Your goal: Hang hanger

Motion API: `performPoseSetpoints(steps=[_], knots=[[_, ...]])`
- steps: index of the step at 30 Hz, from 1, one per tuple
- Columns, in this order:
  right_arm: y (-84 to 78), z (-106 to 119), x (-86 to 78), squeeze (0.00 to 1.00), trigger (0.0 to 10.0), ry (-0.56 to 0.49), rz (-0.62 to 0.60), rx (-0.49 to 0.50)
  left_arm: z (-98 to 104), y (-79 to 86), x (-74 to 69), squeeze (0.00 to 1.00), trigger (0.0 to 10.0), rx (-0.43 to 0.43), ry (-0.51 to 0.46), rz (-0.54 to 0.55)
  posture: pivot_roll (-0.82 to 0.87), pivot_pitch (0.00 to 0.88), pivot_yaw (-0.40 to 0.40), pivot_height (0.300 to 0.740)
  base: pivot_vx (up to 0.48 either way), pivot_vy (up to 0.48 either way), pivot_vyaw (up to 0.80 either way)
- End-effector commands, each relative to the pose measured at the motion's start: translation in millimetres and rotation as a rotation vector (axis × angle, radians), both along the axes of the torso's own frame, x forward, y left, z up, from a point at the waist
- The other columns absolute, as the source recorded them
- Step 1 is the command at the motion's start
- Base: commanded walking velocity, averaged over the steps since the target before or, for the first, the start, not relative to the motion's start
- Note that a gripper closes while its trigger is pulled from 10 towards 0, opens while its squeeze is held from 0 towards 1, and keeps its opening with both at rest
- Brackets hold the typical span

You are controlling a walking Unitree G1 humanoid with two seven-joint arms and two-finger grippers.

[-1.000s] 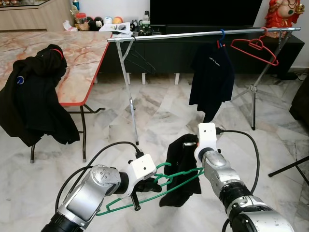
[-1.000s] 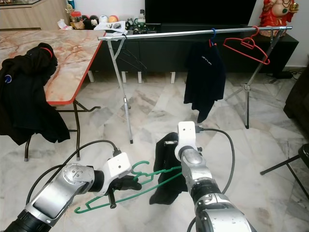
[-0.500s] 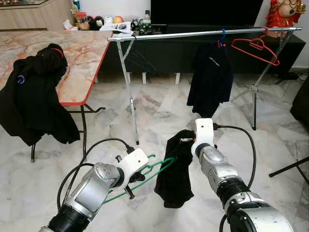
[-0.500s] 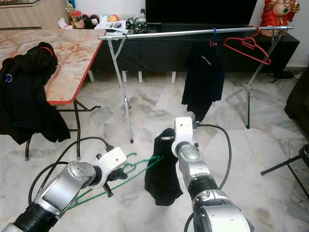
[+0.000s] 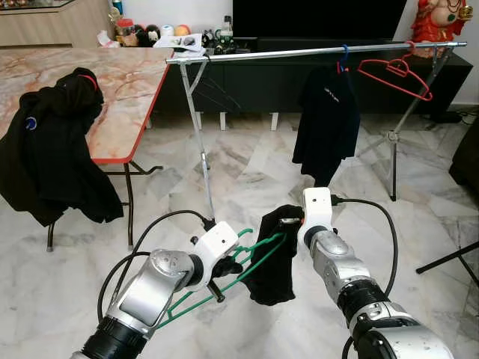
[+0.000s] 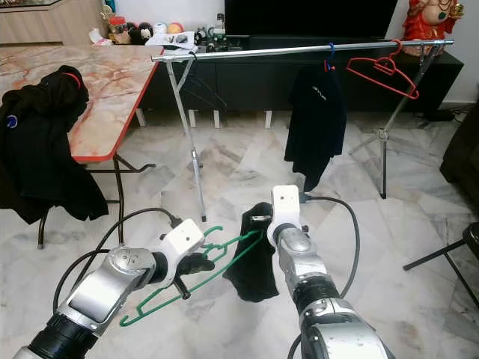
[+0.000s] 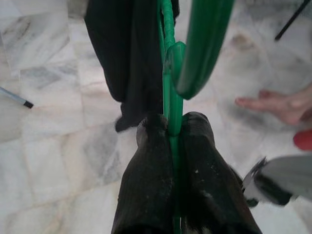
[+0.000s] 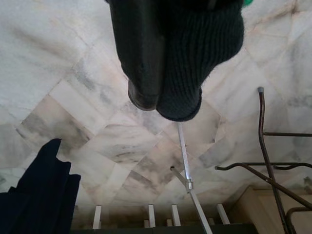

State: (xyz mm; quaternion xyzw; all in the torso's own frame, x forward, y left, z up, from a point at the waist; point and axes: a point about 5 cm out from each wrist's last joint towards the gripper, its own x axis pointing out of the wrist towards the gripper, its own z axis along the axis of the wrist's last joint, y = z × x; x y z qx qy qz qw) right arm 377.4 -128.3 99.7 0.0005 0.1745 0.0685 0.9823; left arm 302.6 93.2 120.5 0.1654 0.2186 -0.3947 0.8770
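A green hanger (image 5: 251, 254) slants up from low left to the right, and my left gripper (image 7: 173, 124) is shut on its wire just below the hook. A black knit garment (image 5: 275, 258) hangs from my right gripper over the floor. My right gripper (image 8: 163, 102) is shut on the top of that garment, with the cloth wrapped over one finger. Beyond stands the silver clothes rail (image 5: 314, 52), which carries an empty red hanger (image 5: 397, 75) and a black shirt (image 5: 327, 112) on a blue hanger.
On the left is a marble-topped table (image 5: 127, 97) with a black jacket (image 5: 52, 149) draped over its near end. A dark TV cabinet (image 5: 254, 82) stands behind the rail. A person's bare foot (image 7: 278, 105) rests on the marble floor close by.
My left gripper has carried the green hanger a short way, at about the same height. The black garment now hangs more bunched and shorter.
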Motion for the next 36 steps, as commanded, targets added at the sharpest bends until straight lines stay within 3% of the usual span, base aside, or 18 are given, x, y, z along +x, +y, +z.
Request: performPoseSetpoints(steps=[1, 7, 9, 14, 16, 18, 26, 29, 32, 36], knots=[[-1.4, -1, -0.8, 0.0, 10.0, -0.002, -0.014, -0.004, 9, 6.8, 8.5, 0.0, 10.0, -0.006, -0.049, 0.08, 0.09, 0.086, 0.013, 0.74, 0.0, 0.0, 0.0], [-9.7, 2, 0.3, 0.0, 10.0, -0.022, -0.102, 0.013, 6, 27.8, 24.1, 0.0, 10.0, 0.075, -0.074, 0.281, 0.09, 0.089, 0.016, 0.74, 0.0, 0.0, 0.0], [-10.7, 3, 0.5, 0.0, 10.0, -0.023, -0.112, 0.015, 4, 27.0, 22.5, 0.0, 10.0, 0.075, -0.058, 0.266, 0.09, 0.09, 0.017, 0.74, 0.0, 0.0, 0.0], [-0.7, 4, 0.4, 0.0, 10.0, -0.025, -0.05, 0.037, -6, 9.0, 2.6, 0.0, 10.0, 0.081, 0.016, 0.063, 0.09, 0.091, 0.017, 0.74, 0.0, 0.0, 0.0], [3.3, 6, 0.4, 0.0, 10.0, -0.028, -0.023, 0.044, -6, 5.5, 0.9, 0.0, 10.0, 0.064, 0.019, 0.049, 0.09, 0.092, 0.016, 0.74, 0.0, 0.0, 0.0], [10.9, 7, -0.4, 0.0, 10.0, -0.027, 0.03, 0.055, -3, 4.1, 3.8, 0.0, 10.0, 0.051, -0.003, 0.06, 0.09, 0.092, 0.015, 0.74, 0.0, 0.0, 0.0], [21.1, 11, -6.9, 0.0, 10.0, -0.019, 0.063, 0.158, 14, 15.9, 26.4, 0.0, 10.0, -0.007, -0.119, 0.273, 0.09, 0.094, 0.013, 0.74, 0.0, 0.0, 0.0], [25.3, 11, -11.3, 0.0, 10.0, -0.013, 0.084, 0.189, 15, 12.3, 24.9, 0.0, 10.0, -0.033, -0.106, 0.255, 0.09, 0.096, 0.013, 0.74, 0.0, 0.0, 0.0], [33.8, 23, -20.4, 0.0, 10.0, -0.056, 0.172, 0.206, 10, 0.8, 15.2, 0.0, 10.0, -0.038, -0.072, 0.158, 0.08, 0.099, 0.014, 0.74, 0.0, 0.0, 0.0], [43.2, 39, -30.0, 0.0, 10.0, -0.052, 0.179, 0.324, 7, -1.0, 13.9, 0.0, 10.0, -0.042, -0.066, 0.166, 0.08, 0.102, 0.01, 0.74, 0.0, 0.0, 0.0]])
